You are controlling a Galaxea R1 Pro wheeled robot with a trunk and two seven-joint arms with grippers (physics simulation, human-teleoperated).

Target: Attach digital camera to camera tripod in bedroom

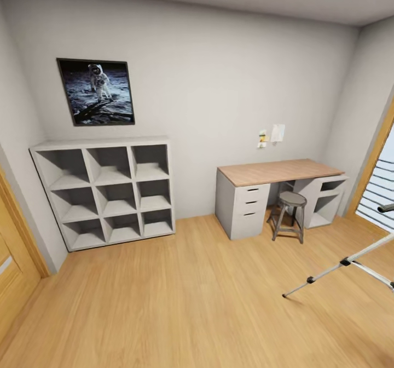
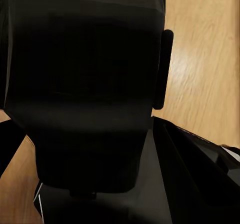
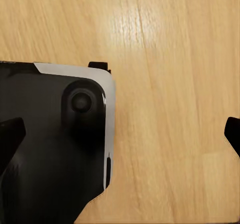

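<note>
Tripod (image 1: 350,261) legs slant in at my far right of the bedroom floor (image 1: 191,302) — nearer my right arm; digital camera unsighted, and I cannot tell either pincer's state.

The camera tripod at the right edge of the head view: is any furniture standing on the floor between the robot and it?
Nothing visible does. The camera tripod stands on bare wood floor; the stool and desk are farther back, by the wall.
</note>
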